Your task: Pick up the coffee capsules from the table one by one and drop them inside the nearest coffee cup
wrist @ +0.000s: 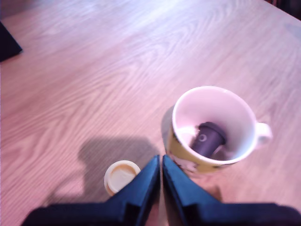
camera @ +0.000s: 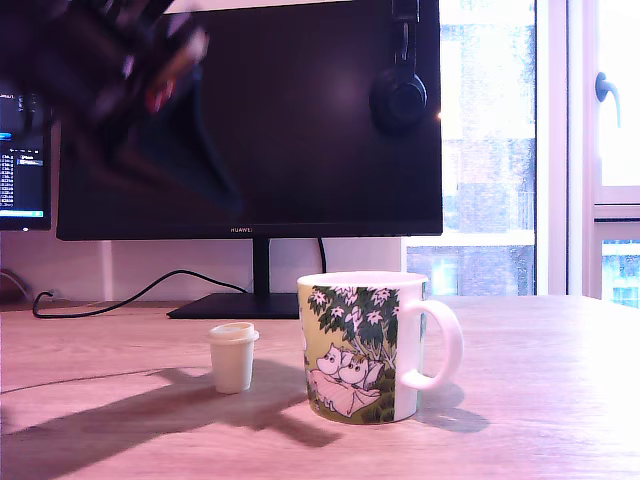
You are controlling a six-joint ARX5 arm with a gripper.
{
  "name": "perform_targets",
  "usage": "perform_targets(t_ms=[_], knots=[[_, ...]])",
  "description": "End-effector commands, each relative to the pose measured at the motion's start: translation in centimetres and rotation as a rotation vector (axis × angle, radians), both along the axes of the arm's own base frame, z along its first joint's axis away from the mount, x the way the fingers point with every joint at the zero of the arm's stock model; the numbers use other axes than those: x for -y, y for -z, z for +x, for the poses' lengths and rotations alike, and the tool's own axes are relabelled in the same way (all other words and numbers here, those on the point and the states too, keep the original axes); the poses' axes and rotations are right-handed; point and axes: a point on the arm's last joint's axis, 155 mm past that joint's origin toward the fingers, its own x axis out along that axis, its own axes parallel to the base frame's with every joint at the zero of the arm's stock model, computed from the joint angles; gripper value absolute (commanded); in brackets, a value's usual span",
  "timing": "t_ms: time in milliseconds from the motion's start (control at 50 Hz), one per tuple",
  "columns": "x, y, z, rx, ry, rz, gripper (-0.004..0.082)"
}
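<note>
**Cream capsule waits below the raised pincer, just beside the mug**

The pincer hangs high above the counter with its two dark fingers pressed together, only a hairline seam between them, and nothing held. In the exterior view the arm shows only as a dark, blurred mass in the upper left corner, well above everything on the wood.

One coffee capsule is already dealt with: the dark grey capsule lies tilted on the floor of the coffee cup, seen down through the rim in the wrist view. The cream-white capsule is the one left. It stands upright on the counter, rim up, its long axis vertical, just beside the cup on the exterior view's left and clear of the cup wall, with a narrow strip of shadowed wood between them. The cup's handle points the opposite way, to the exterior view's right, so it plays no part in the approach.

The relation that matters: in the wrist view the cream capsule sits almost under the closed tips, slightly off to the side away from the cup, partly covered by one finger. By my judgement the next move calls for the fingers to spread first, then a nearly straight descent with a small shift away from the cup, so that they straddle the capsule's tapered body. The tight spot is the cup-side finger, which must slip into the narrow gap without nudging the mug or tipping the light capsule.
</note>
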Motion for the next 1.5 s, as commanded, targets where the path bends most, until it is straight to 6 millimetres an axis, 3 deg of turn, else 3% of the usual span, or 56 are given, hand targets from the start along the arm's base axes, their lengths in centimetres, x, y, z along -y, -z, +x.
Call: perform_targets(t_ms=[0,500,700,820,900,940,980,1020,1480], knots=[[-0.4,0.3,-0.5,0.029,0.0,-0.028,-0.0022],[-4.5,5.3,-2.9,0.066,-0.063,-0.074,-0.0015],[-4.3,5.2,-2.7,0.125,-0.032,-0.055,0.0],[-4.3,5.4,-2.6,0.121,-0.031,-0.053,0.0126],[-4.2,5.8,-2.6,0.113,-0.03,-0.046,0.0379],[-4.2,6.1,-2.5,0.108,-0.031,-0.042,0.0552],[-4.1,6.4,-2.4,0.106,-0.028,-0.036,0.0665],[-3.9,6.5,-2.3,0.121,-0.015,-0.031,0.0719],[-2.3,8.1,0.0,0.161,-0.022,-0.063,0.073]])
